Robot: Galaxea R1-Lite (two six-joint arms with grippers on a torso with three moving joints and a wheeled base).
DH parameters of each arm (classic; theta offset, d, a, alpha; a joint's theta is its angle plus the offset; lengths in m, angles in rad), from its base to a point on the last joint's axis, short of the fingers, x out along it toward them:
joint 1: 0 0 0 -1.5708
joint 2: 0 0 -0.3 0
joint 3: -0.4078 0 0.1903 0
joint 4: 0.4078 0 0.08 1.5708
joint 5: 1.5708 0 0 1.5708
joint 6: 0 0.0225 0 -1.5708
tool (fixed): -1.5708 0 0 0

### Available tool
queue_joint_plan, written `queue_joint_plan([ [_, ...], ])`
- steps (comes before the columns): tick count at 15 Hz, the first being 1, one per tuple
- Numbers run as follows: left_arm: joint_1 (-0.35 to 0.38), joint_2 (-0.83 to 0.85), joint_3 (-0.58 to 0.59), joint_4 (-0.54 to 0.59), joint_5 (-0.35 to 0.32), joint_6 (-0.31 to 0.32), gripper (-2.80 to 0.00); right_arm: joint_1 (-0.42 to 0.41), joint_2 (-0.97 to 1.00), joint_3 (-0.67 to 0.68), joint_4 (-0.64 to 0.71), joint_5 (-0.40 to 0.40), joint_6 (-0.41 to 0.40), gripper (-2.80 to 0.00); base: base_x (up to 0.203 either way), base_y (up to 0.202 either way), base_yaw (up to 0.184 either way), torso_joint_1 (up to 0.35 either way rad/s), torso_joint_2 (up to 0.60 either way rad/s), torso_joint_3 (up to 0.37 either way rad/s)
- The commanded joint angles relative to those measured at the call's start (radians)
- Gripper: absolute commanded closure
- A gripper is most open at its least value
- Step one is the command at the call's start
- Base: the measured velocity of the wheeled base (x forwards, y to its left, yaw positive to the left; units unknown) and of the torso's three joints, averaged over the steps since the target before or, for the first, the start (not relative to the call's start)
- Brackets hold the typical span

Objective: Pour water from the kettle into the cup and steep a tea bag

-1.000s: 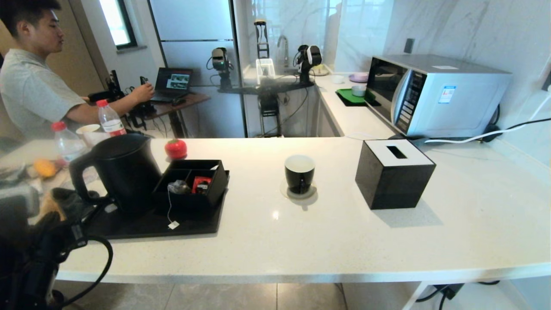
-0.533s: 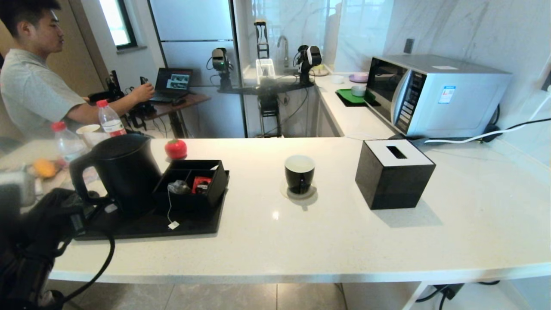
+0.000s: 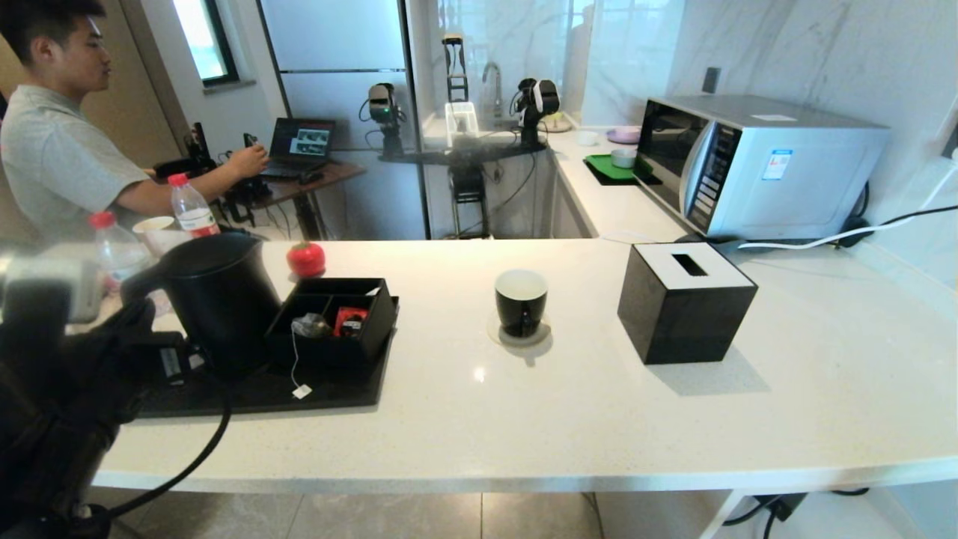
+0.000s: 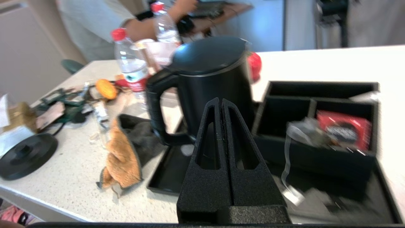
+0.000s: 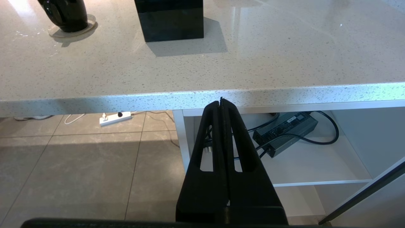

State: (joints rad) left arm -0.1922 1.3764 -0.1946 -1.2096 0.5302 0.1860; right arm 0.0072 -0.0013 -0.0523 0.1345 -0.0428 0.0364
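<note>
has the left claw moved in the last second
Yes. In the head view the left claw, shut, has risen toward the kettle handle, which stayed put.

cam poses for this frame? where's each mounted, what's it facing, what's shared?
Head: on the robot's head, looking down at the counter; left arm at left edge.
Left wrist: behind shut left gripper, facing the kettle and tea bag.
Right wrist: behind shut right gripper, below the counter edge, facing the counter's front and the open shelf.
Shared: kettle, cup.
</note>
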Motion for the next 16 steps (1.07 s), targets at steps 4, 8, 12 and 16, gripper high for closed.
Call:
queue_joint_plan([
  [4, -0.049, -0.142, -0.152, 0.386, 0.002, -0.02, 0.0, 0.0, 0.001, 0.0, 0.001, 0.0, 0.0, 0.0, 0.0, 0.0, 0.0, 0.0, 0.0, 0.0],
  [8, -0.09, -0.188, -0.364, 0.859, 0.001, -0.109, 0.0, 0.0, 0.001, 0.0, 0.001, 0.0, 0.0, 0.0, 0.0, 0.0, 0.0, 0.0, 0.0, 0.0],
  [12, -0.073, -0.19, -0.561, 1.298, -0.094, -0.15, 0.0, 0.0, 0.001, 0.0, 0.001, 0.0, -0.001, 0.0, 0.0, 0.0, 0.0, 0.0, 0.0, 0.0],
  [16, -0.015, -0.174, -0.608, 1.409, -0.197, -0.164, -2.8, 0.0, 0.001, 0.0, 0.001, 0.0, 0.0, 0.0, 0.0, 0.0, 0.0, 0.0, 0.0, 0.0],
])
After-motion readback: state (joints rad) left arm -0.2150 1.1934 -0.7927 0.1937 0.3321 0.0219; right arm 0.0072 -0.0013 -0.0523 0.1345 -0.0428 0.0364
